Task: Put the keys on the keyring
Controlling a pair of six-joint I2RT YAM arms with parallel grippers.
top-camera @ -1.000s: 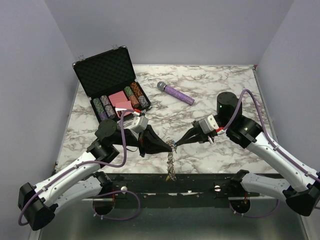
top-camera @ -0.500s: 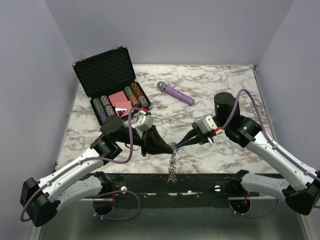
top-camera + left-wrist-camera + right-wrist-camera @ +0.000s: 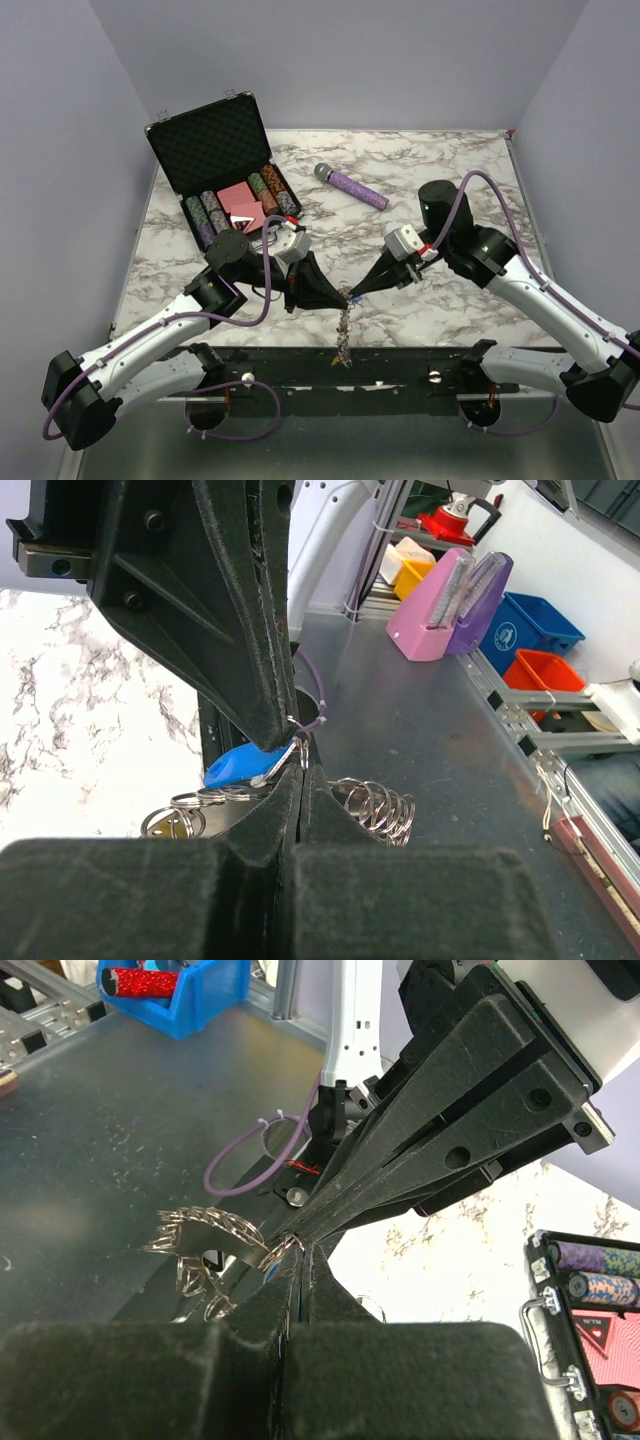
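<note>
No text, label or number is legible except "ALL IN" on the red triangle in the chip case.

Walls (image 3: pixel 340 60): plain pale lavender-grey panels at the back and both sides of the top view, evenly lit.
Table (image 3: pixel 460 170): white marble-pattern top with grey veins; black rail (image 3: pixel 400 362) along its lower edge.
Floor (image 3: pixel 350 450): dull grey metal sheet across the frame bottom.
Left wrist view, upper right: blue bin (image 3: pixel 530 630), orange bin (image 3: pixel 530 675).

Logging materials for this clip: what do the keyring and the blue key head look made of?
The keyring: thin, silvery-grey, toothed edge with bright glints, likely bare metal. The blue key head: smooth, evenly coloured, slightly glossy, probably plastic.
</note>
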